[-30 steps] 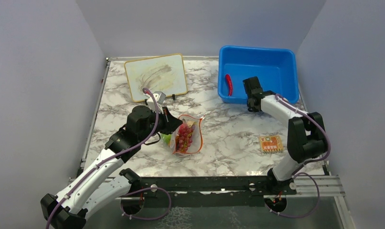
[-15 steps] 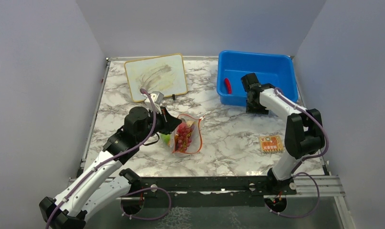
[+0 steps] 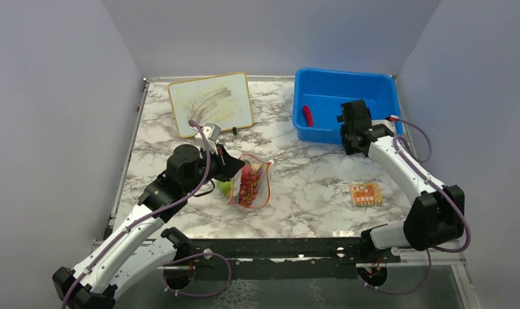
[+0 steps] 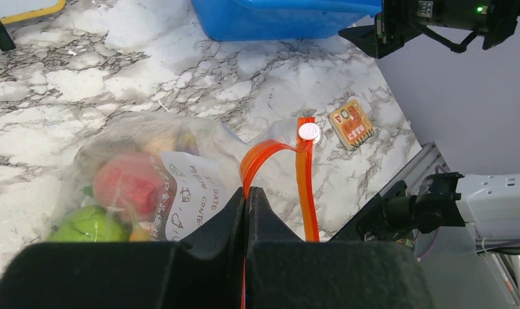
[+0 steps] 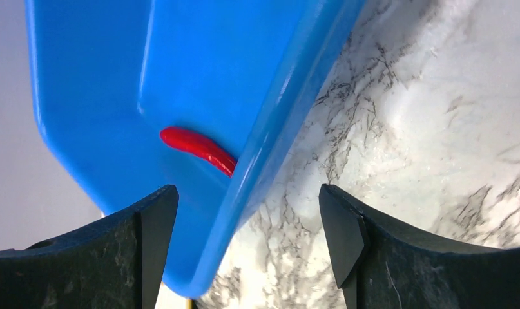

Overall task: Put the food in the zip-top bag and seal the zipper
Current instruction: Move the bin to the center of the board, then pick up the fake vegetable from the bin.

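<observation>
The right arm has swung its elbow outward, and the right gripper [image 3: 352, 119] has shifted along the near wall of the blue bin [image 3: 379, 84] toward that wall's middle. Its jaws have spread from nearly closed to wide apart. The left arm and the bag have barely changed.

The right gripper holds nothing. In its wrist view the bin's near wall [image 5: 289, 96] runs diagonally between the two fingers [image 5: 154, 225], one finger on the bin's side and the other on the marble side. The red chili [image 3: 307, 116] lies on the bin floor by the left wall. From the wrist it shows just beyond the rim [image 5: 196, 147], ahead of the fingertips and apart from them.

The zip-top bag [image 3: 250, 187] lies on the marble table [image 3: 308, 174], well clear of the bin's near-left corner, toward the arm bases. Dark red grapes [image 3: 247, 183] show through the plastic. The left wrist view also shows a pink-red peach [image 4: 128, 183] and a green lime [image 4: 86, 225] in the bag.

The left gripper [image 4: 246, 199] is fully closed, pinching the orange-red zipper [image 4: 307, 193] at the bag's mouth. One side of the strip bows away from the other, so the mouth gapes. The white slider [image 4: 308, 132] sits at the far end of the strip, on the side facing the bin.

An orange card [image 3: 365, 193] lies on the marble, nearer the arm bases than the bin's near-right corner.
</observation>
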